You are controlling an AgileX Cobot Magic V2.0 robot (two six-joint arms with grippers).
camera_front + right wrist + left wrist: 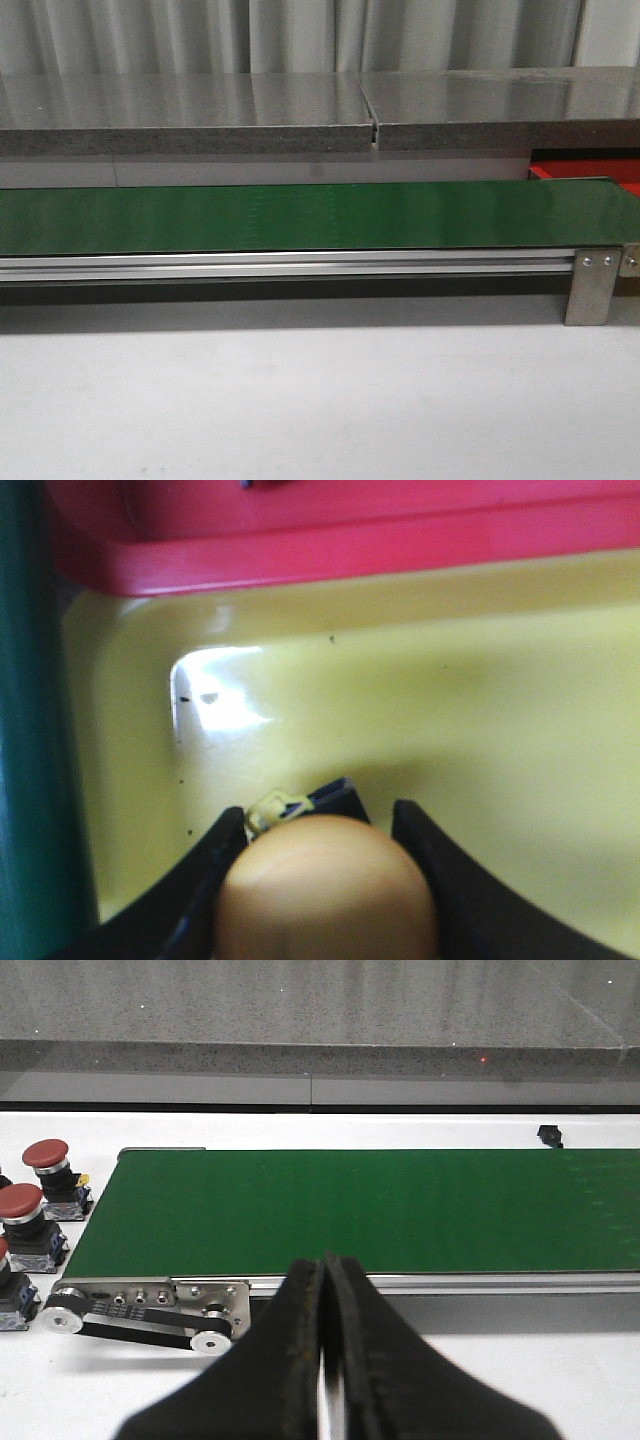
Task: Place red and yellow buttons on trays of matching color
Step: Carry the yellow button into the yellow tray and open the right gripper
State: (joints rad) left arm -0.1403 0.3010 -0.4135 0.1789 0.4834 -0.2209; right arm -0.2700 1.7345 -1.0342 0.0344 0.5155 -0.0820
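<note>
white counter (300, 410), green belt (300, 215): right claw (325, 880) grips yellow button (325, 890) over yellow tray (480, 730) for matching; left claw (322, 1350) closed, empty.

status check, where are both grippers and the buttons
Right gripper shut on yellow button, over yellow tray. Left gripper shut, empty. Red buttons wait by belt.

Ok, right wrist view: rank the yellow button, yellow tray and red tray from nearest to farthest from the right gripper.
1. Yellow button, between the right gripper fingers.
2. Yellow tray, directly beneath.
3. Red tray, beyond the yellow tray's far rim.
</note>
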